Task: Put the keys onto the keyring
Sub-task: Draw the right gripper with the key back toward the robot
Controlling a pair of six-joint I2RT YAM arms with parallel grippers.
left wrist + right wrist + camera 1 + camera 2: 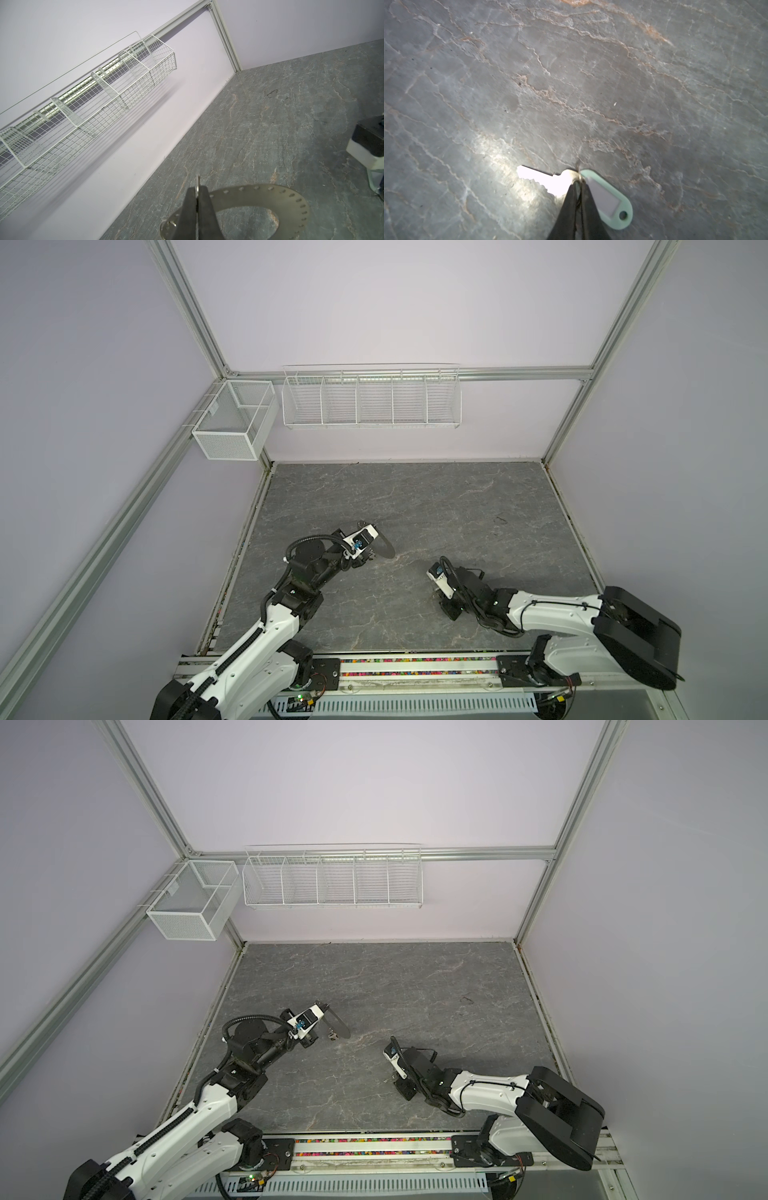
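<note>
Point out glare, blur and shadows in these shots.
Right wrist view: glare burns the key white and brightens the table beside it; the right gripper is blurred. Left wrist view: the wire basket throws a soft shadow on the wall; the keyring is sharp. Top views: even light.

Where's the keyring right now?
In both top views the keyring is left of centre, held tilted by the left claw, well apart from the right claw gripping a key.
</note>
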